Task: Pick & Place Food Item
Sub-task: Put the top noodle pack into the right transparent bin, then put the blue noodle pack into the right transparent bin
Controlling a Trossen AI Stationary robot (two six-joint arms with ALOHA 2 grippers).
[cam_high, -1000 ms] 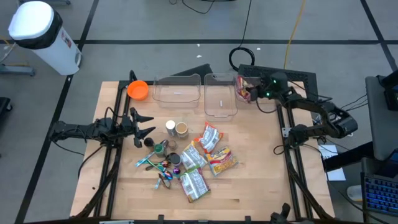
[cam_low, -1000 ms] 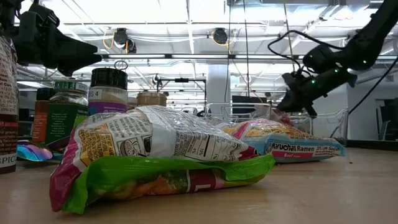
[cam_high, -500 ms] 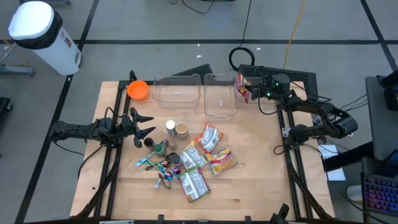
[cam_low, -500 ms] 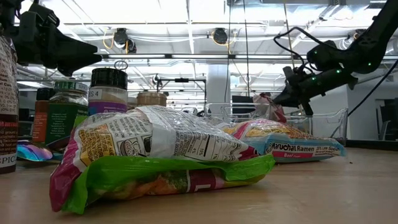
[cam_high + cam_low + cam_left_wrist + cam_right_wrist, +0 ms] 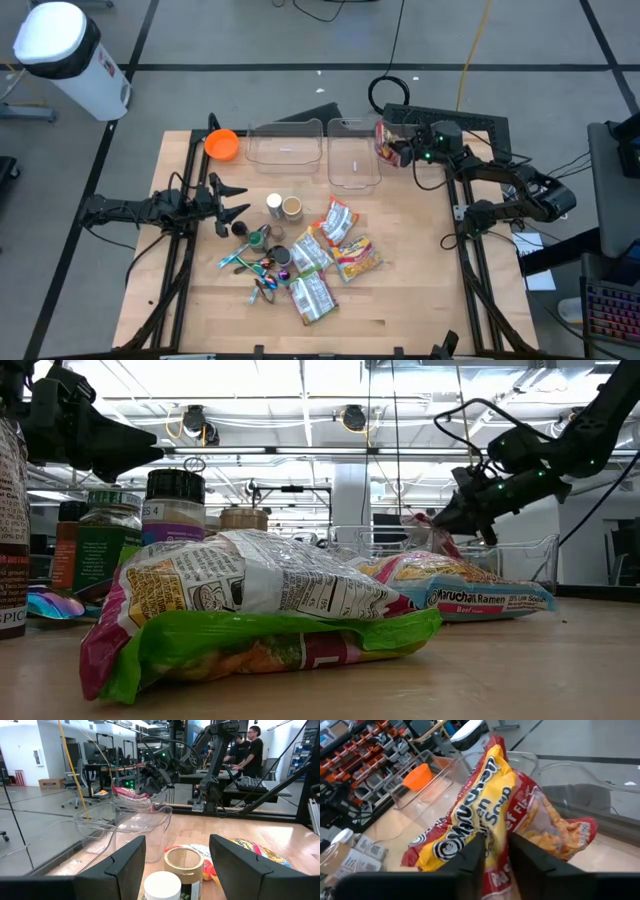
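Crinkly foil ramen packet (image 5: 485,820) pinched by right hand (image 5: 492,851).

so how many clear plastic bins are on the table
3, side by side at the table's far edge: one next to the orange bowl, another just right of it, the third under the right gripper and its noodle packet. The third is partly hidden.

High view: overhead, straight down, far enough to take whole wooden table (image 5: 410,280) plus surrounding floor.

Low view: tabletop height, level across table toward room; ramen packets (image 5: 250,610) very near lens.

Left wrist view: faces across table toward clear containers (image 5: 125,822), room beyond.

Right wrist view: very close on ramen packet (image 5: 485,815) at container rim.

Shared: clear containers (image 5: 315,150) in all four views; packet pile in high, low, left wrist views.
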